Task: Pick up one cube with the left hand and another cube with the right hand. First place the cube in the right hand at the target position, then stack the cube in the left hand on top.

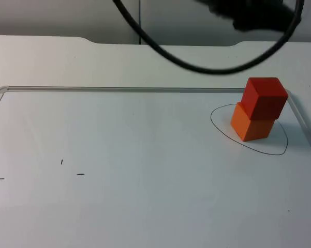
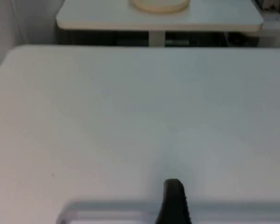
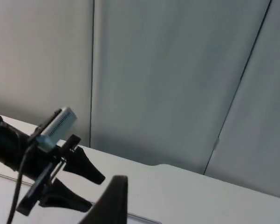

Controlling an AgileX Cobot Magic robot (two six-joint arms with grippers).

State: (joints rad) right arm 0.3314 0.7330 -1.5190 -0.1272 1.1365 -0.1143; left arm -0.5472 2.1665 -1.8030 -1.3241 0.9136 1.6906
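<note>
Left hand (image 3: 77,184) seen from right wrist: fingers spread, released, off counter (image 1: 145,196). Right hand: grip state cannot tell. Red cube (image 1: 265,98) sits skewed atop orange cube (image 1: 252,125) inside drawn target outline (image 1: 279,152), right-arm side. Stack looks done; both hands well apart from it.

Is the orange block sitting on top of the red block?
No, the red cube sits on top of the orange cube, inside the drawn outline.
</note>
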